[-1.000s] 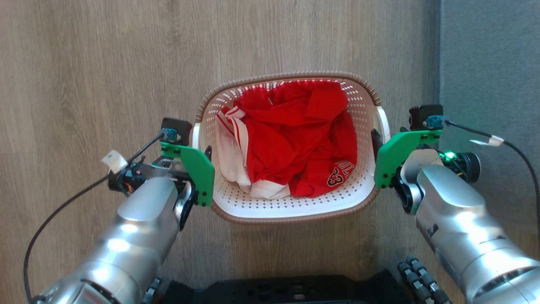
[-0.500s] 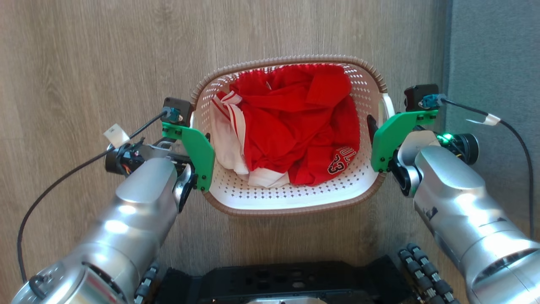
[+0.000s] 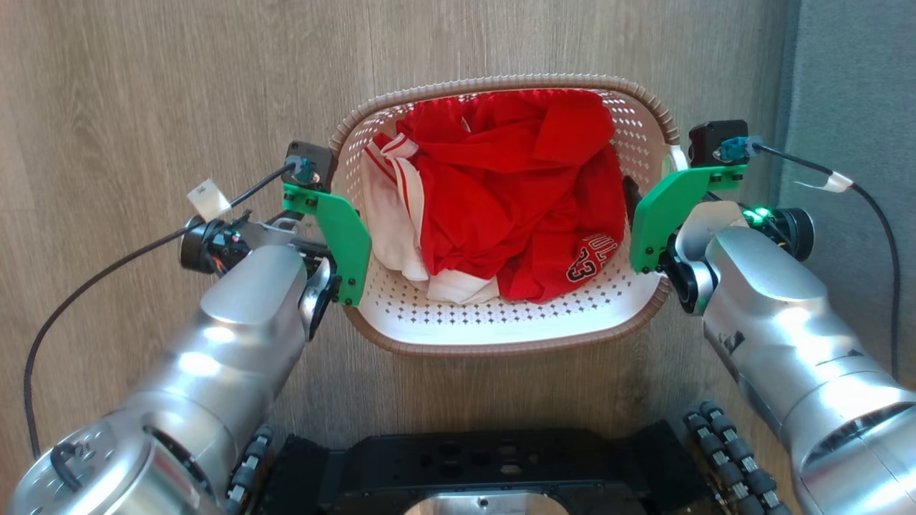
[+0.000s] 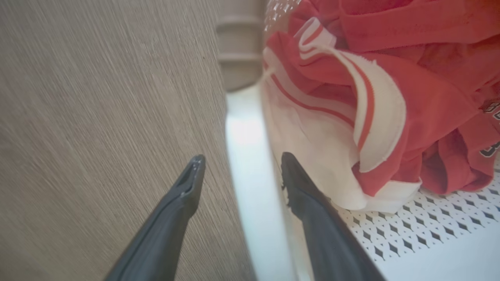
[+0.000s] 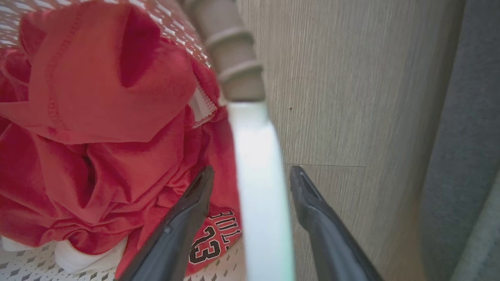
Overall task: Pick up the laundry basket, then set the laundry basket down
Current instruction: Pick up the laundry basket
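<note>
We're sitting at the grab step, both jaws gaping around the side handles (image 4: 246,156) of the laundry basket (image 3: 501,325), so we're probably squeezing next.

number 23 on red jersey (image 3: 583,266), partial letters "ULL" above it

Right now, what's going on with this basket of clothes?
The robot has a gripper at each end of the laundry basket. The left gripper straddles the left handle and the right gripper straddles the right handle. Both are open, with one finger inside the basket and one outside. A red jersey marked 23 and a white garment lie inside. Nothing is clamped yet.
</note>
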{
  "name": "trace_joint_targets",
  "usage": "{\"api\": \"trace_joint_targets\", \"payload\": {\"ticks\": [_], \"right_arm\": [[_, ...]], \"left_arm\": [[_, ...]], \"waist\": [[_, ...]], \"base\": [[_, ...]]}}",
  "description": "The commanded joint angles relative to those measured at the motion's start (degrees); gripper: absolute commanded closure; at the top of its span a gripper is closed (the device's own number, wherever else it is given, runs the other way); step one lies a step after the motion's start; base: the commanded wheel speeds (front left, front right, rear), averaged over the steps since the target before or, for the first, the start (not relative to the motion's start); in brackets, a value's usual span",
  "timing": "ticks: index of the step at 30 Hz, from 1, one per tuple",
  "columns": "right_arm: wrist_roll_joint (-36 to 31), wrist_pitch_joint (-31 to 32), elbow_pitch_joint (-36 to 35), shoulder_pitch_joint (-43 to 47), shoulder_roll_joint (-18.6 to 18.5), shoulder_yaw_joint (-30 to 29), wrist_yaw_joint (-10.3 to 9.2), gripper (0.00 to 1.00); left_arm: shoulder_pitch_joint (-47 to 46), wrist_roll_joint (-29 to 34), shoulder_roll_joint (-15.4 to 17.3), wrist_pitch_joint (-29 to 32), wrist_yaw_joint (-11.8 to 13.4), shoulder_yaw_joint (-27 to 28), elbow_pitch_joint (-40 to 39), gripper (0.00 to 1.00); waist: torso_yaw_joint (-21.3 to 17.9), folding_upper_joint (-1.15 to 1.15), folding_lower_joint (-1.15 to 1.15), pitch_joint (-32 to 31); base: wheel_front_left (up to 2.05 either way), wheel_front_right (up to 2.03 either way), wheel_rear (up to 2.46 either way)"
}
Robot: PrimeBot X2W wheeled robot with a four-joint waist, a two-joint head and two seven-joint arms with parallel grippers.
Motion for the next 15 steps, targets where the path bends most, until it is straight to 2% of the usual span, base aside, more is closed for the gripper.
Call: {"api": "trace_joint_targets", "payload": {"ticks": [1, 11, 12, 13, 14, 15], "right_arm": [[0.33, 0.04, 0.01, 2.0, 0.65, 1.27, 0.4, 0.0], [0.79, -1.02, 1.39, 1.32, 0.65, 2.88, 0.4, 0.0], [0.93, -0.97, 1.42, 1.34, 0.65, 3.08, 0.4, 0.0], [1.11, -0.78, 1.28, 1.42, 0.65, 3.38, 0.4, 0.25], [1.26, -0.68, 1.15, 1.47, 0.65, 3.68, 0.4, 0.67], [1.4, -0.71, 1.08, 1.46, 0.65, 3.92, 0.4, 1.0]], "left_arm": [[0.5, -0.73, 1.06, 0.44, 0.47, 0.1, -0.62, 0.0], [0.2, -3.57, 1.06, 1.02, 1.03, -2.35, -1.2, 0.0], [0.15, -3.93, 1.06, 1.06, 1.02, -2.56, -1.24, 0.13], [0.14, -4.47, 1.06, 1.09, 1.09, -2.58, -1.28, 0.52], [0.08, -4.86, 1.06, 1.18, 1.13, -2.74, -1.32, 0.72], [-0.01, -5.1, 1.06, 1.22, 1.11, -3.06, -1.37, 1.0]], "waist": [[0.12, 0.0, 0.0, 0.14], [0.36, 0.0, 0.0, 0.46], [0.41, 0.0, 0.0, 0.49], [0.48, 0.0, 0.0, 0.54], [0.5, 0.0, 0.0, 0.6], [0.52, 0.0, 0.0, 0.69]], "base": [[0.0, 0.0, 0.0], [0.0, 0.0, 0.0], [0.0, 0.0, 0.0], [0.0, 0.0, 0.0], [0.0, 0.0, 0.0], [0.0, 0.0, 0.0]]}}
